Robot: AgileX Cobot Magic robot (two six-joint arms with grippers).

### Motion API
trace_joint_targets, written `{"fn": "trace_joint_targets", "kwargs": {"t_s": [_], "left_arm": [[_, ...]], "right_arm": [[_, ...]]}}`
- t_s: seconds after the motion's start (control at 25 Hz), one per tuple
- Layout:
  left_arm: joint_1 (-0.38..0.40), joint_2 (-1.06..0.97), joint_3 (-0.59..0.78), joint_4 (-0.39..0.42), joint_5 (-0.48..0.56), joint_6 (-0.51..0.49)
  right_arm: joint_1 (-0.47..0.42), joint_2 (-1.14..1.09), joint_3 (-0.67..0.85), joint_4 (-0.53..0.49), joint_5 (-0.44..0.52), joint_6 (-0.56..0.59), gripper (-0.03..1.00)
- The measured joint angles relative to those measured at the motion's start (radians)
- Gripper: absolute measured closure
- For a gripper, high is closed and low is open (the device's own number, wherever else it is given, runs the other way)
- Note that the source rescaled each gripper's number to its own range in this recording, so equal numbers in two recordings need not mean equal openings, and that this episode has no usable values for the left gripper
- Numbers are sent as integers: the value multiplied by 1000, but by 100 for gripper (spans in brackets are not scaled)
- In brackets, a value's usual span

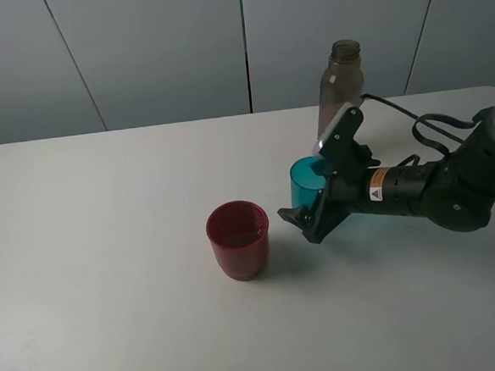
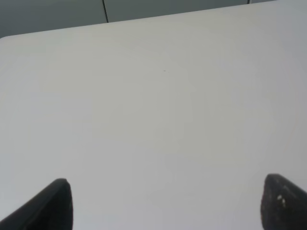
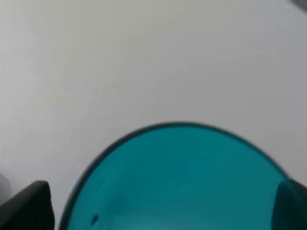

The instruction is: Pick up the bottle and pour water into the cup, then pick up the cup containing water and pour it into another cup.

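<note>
Teal cup (image 1: 303,184) stands upright on the tabletop (image 1: 107,246) between the spread jaws of the right gripper (image 1: 316,199); whether either jaw touches it cannot be told. Red cup (image 1: 238,240) stands near, toward the table's middle, with liquid inside (second pour apparently done). Bottle (image 1: 342,84) stands just behind the gripper.

Risk: a sideways or tilted retreat could clip the teal cup or bottle and topple either.

Left gripper (image 2: 165,203) hangs open over bare tabletop. Open room lies left and front.

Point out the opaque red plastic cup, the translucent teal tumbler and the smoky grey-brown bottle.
Opaque red plastic cup (image 1: 239,252), exterior high view, front wall.
Translucent teal tumbler (image 1: 303,184), exterior high view, left wall.
Smoky grey-brown plastic bottle (image 1: 343,81), exterior high view, upper body.
</note>
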Motion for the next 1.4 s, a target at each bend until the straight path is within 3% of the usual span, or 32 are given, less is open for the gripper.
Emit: {"fn": "trace_joint_targets", "kwargs": {"t_s": [0.12, 0.32, 0.48, 0.6, 0.68, 0.72, 0.84, 0.92, 1.0, 1.12, 1.4], "left_arm": [[0, 0, 0, 0, 0, 0], [0, 0, 0, 0, 0, 0], [0, 0, 0, 0, 0, 0], [0, 0, 0, 0, 0, 0], [0, 0, 0, 0, 0, 0], [0, 0, 0, 0, 0, 0], [0, 0, 0, 0, 0, 0], [0, 0, 0, 0, 0, 0], [0, 0, 0, 0, 0, 0], [0, 0, 0, 0, 0, 0], [0, 0, 0, 0, 0, 0]], "right_arm": [[0, -75, 0, 0, 31, 12, -3], [0, -220, 8, 0, 110, 133, -3], [0, -359, 24, 0, 208, 343, -3], [0, -473, 24, 24, 421, 526, -3], [0, -546, 15, 104, 655, 553, -3], [0, -583, 8, 171, 756, 520, -3], [-4, -683, -23, 448, 1083, 271, -3], [-15, -745, -56, 621, 1269, 102, -3], [-35, -803, -90, 729, 1406, 34, -3], [-72, -907, -123, 739, 1537, 35, -3], [-129, -1217, -136, 520, 1698, 233, -3]]}}
